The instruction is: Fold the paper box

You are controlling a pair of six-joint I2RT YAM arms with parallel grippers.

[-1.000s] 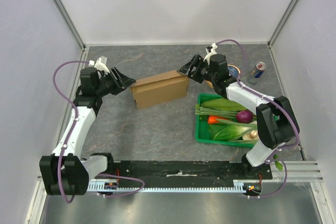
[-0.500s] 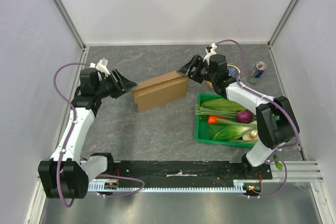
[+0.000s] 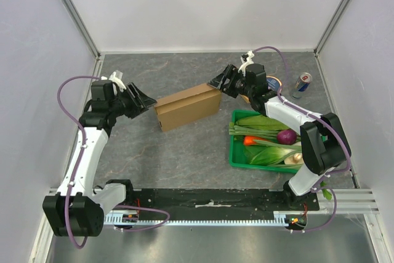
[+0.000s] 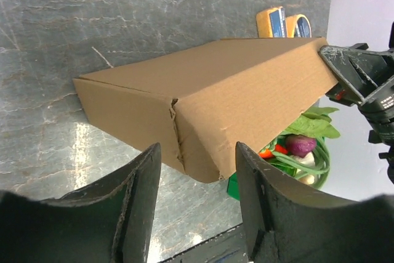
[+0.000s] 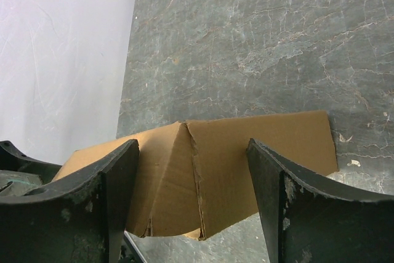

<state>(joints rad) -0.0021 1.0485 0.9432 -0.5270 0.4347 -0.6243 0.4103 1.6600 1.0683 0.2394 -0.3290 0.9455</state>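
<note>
The paper box (image 3: 188, 108) is a not fully closed brown cardboard mailer standing slantwise in the middle of the grey table. My left gripper (image 3: 148, 98) is open at its left end. In the left wrist view the box's (image 4: 215, 90) near corner sits just beyond the gripper (image 4: 197, 180), with table showing between the fingers (image 4: 138, 207). My right gripper (image 3: 217, 82) is open at the box's far right corner. In the right wrist view the box's (image 5: 246, 146) creased end lies between the spread gripper (image 5: 192, 152). I cannot tell whether either one touches the cardboard.
A green crate (image 3: 237, 152) of vegetables stands right of the box, near the right arm. A drink can (image 3: 301, 84) stands at the back right. Yellow-and-blue packets (image 4: 286, 21) lie behind the box's far end. Walls enclose the table on three sides.
My left arm has moved slightly toward the front of the table. The box has turned a little. The right arm has not moved.
</note>
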